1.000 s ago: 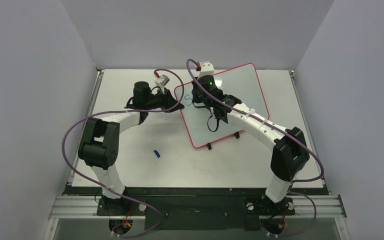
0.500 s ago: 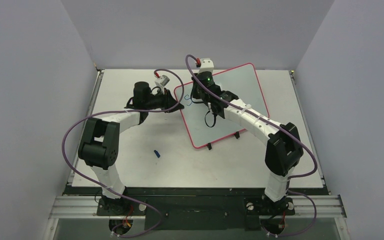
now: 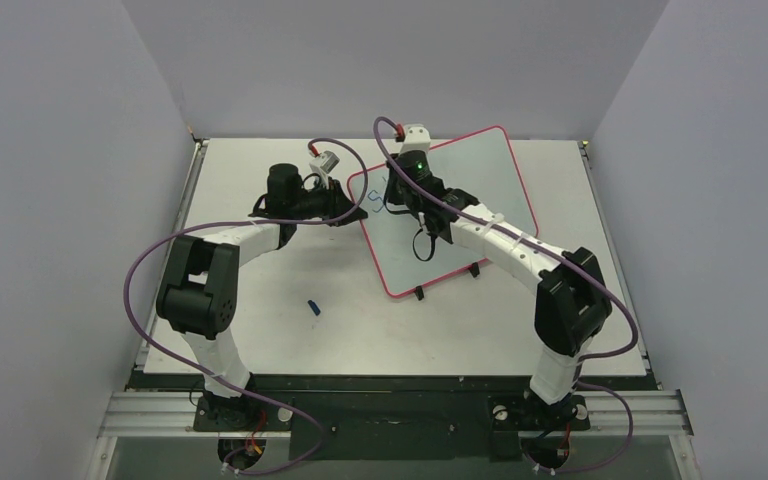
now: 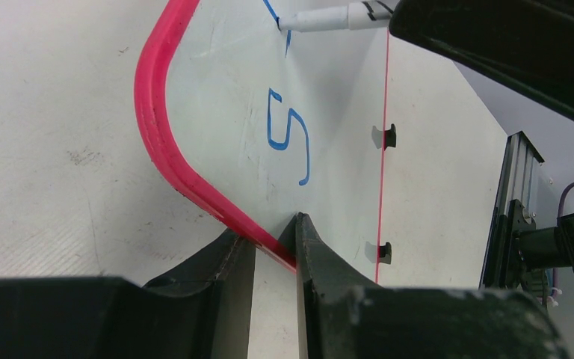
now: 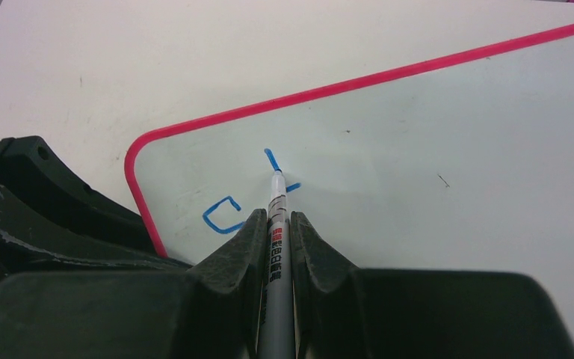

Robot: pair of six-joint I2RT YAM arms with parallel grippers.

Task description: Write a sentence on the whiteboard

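Logged whiteboard [image 3: 490,170] at 1 o'clock on desk [image 3: 260,330]. Found right hand [image 5: 275,218] clamped on marker [image 5: 275,262], tip touching board; left hand [image 4: 273,243] pinching red rim [image 4: 157,142]. Judged step: second letter of sentence [image 4: 288,134]. Next: finish stroke with steady tip pressure.

I count from here: whiteboard [image 3: 480,170] 1 | marker [image 5: 276,221] 1 | arms [image 3: 250,236] 2 | black clips [image 3: 418,293] on board's edge 2 | small blue piece [image 3: 313,307] on table [image 3: 410,340] 1 | blue letters [image 4: 288,134] 1 whole, 1 part-written
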